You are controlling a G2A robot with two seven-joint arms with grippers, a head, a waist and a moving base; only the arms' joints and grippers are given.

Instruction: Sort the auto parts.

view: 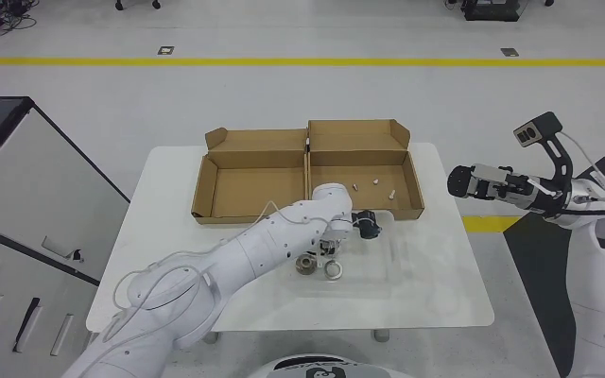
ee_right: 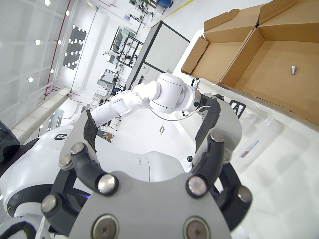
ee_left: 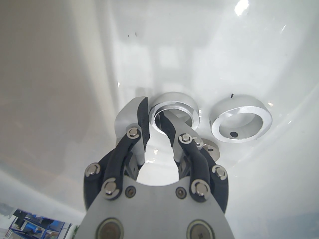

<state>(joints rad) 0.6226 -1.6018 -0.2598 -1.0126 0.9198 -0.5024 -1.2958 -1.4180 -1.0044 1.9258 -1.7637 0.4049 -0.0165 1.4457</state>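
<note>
Straddling the wall of one metal ring (ee_left: 180,103), the left gripper (ee_left: 153,115) is recorded with one finger inside the bore and one just outside, narrowly apart. A second ring (ee_left: 240,125) is noted just beside the gripper in the clear tray (ee_left: 199,50), with a small flanged part (ee_left: 211,150) close under its finger. The right gripper (ee_right: 152,115) is held wide apart, well away from both rings.
</note>
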